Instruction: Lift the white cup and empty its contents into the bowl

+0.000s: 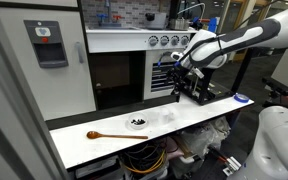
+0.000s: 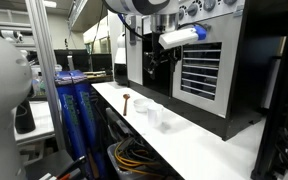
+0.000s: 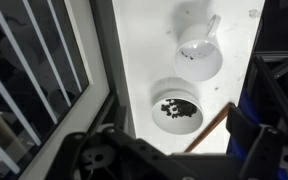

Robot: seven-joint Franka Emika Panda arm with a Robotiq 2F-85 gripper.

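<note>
Where the gripper (image 1: 170, 86) hangs over the end of the counter (image 1: 84, 145) in an exterior view, the white cup (image 1: 169, 117) stands near the bowl (image 1: 137, 123), untouched. In an exterior view a wooden spoon (image 2: 129, 100) lies beside them. The wrist view shows the jaws spread wide and empty, dark bits (image 3: 176, 106) heaped in the bowl and a few specks in the cup.

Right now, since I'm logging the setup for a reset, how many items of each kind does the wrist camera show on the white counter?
White cup: 1
White bowl: 1
Wooden spoon: 1
Total: 3
</note>
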